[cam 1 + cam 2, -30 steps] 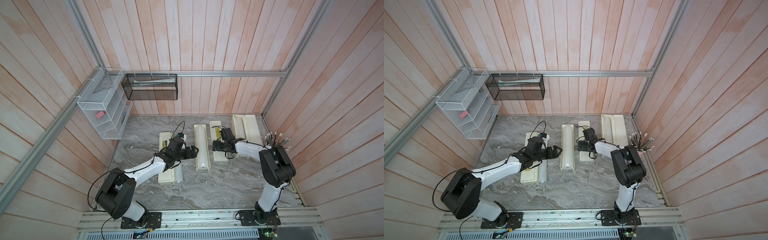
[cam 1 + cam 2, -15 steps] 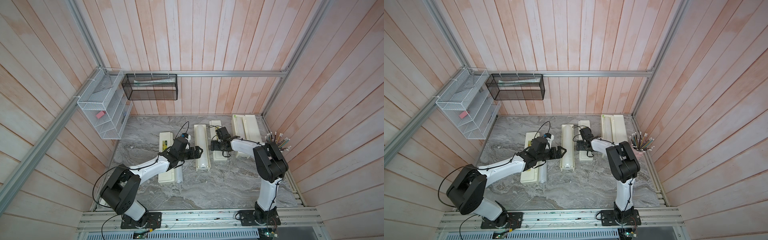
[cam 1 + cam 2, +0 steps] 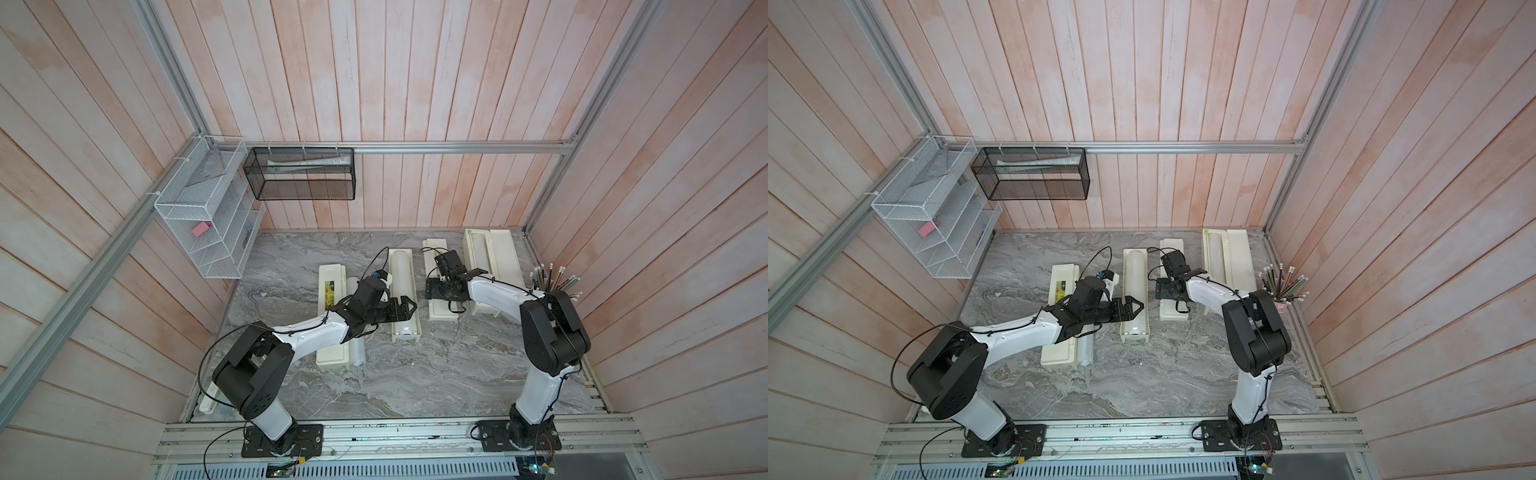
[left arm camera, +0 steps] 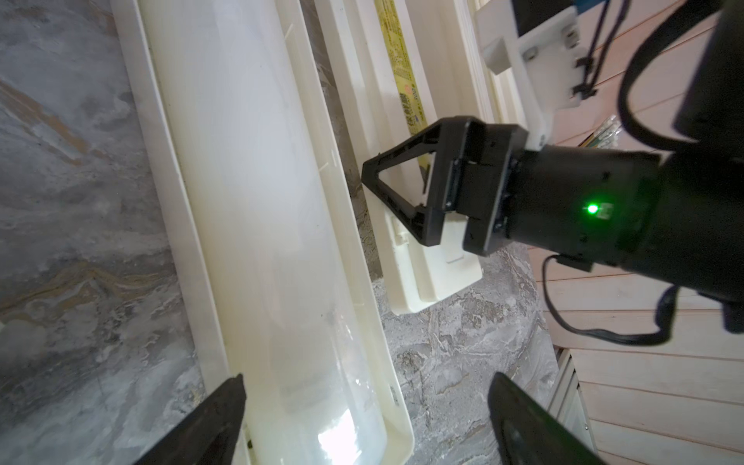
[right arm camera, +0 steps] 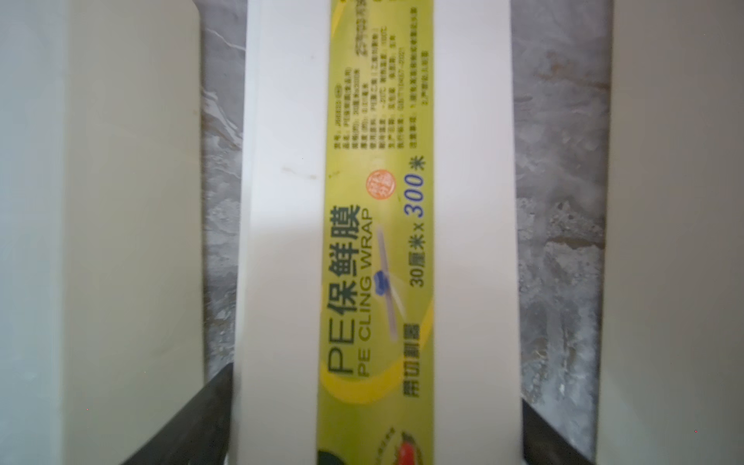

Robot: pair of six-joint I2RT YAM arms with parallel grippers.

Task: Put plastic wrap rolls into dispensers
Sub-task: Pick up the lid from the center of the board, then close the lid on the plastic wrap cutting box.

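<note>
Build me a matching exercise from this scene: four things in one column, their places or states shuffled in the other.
1. loose roll
2. pencils
3. pink block
4. left hand

a. in the white wire rack
b. open, over the middle trough
c. on the marble beside the leftmost box
d. against the right wall

Pairs: 1-c, 2-d, 3-a, 4-b.

Near half of the tabletop point(image 3: 415, 386) is bare, so I can pass freely there. Farther back it's tight: the labelled dispenser point(image 5: 374, 241) has only narrow marble strips either side, and neighbouring dispensers point(image 5: 100, 201) crowd it. Pencil cup point(image 3: 559, 280) blocks the right edge; wire shelf point(image 3: 208, 232) juts off the left wall.
</note>
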